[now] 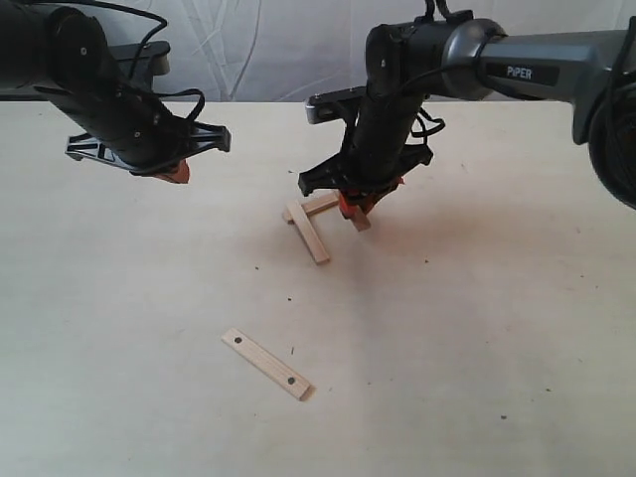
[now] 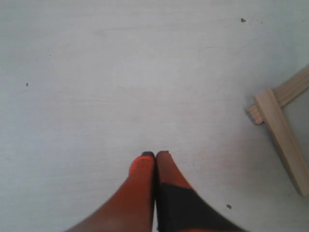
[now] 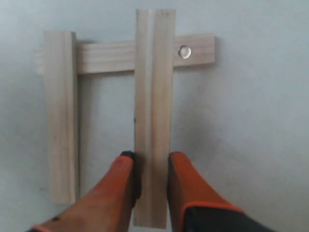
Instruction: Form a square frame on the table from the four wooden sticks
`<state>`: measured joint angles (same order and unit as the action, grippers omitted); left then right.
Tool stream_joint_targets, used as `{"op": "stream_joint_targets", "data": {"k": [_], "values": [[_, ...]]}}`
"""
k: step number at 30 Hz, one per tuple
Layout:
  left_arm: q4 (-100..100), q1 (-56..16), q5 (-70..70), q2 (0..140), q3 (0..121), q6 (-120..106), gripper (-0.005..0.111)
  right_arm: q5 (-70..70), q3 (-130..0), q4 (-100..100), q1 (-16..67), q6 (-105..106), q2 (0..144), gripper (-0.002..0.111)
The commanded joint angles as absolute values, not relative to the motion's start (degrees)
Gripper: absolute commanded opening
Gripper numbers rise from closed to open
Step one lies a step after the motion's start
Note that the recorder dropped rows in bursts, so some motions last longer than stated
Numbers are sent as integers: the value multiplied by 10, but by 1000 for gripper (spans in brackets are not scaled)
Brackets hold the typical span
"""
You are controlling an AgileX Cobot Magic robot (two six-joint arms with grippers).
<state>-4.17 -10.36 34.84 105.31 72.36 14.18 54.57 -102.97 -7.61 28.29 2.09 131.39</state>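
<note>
My right gripper (image 1: 353, 206) (image 3: 151, 162) is shut on one wooden stick (image 3: 154, 116), its orange fingers (image 3: 186, 183) pressing the stick's two long sides. The held stick (image 1: 359, 220) crosses over a second stick (image 3: 104, 56) that has a small hole near its end. A third stick (image 3: 61, 116) (image 1: 309, 237) lies parallel to the held one, overlapping the crosswise stick's (image 1: 321, 205) other end. A fourth stick (image 1: 265, 364), with two dark holes, lies alone nearer the front of the table (image 1: 477, 328). My left gripper (image 1: 177, 171) (image 2: 155, 155) hovers shut and empty at the left.
In the left wrist view the two overlapped sticks (image 2: 285, 140) show at the edge, apart from the shut fingers. The right arm's grey link (image 1: 537, 60) reaches in from the far right. A white backdrop (image 1: 248, 40) hangs behind the table.
</note>
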Motion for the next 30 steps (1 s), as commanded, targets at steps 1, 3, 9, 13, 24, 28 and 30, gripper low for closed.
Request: {"op": "stream_joint_targets", "data": {"k": [1, 3, 9, 13, 24, 28, 30], "values": [[-37, -103, 345, 1047, 722, 142, 0, 529, -1038, -51, 280, 40, 1329, 0], [-37, -103, 345, 1047, 722, 142, 0, 527, -1038, -31, 280, 40, 1335, 0], [-37, -103, 344, 1047, 722, 142, 0, 513, -1038, -28, 280, 45, 1339, 0], [-37, -103, 345, 1047, 722, 142, 0, 508, -1038, -28, 280, 46, 1339, 0], [-40, -103, 345, 1047, 722, 142, 0, 532, -1038, -35, 280, -16, 1308, 0], [-40, -103, 345, 1047, 722, 142, 0, 544, -1038, -35, 280, -40, 1271, 0], [-40, -103, 345, 1047, 722, 142, 0, 561, -1038, -35, 280, -61, 1257, 0]]}}
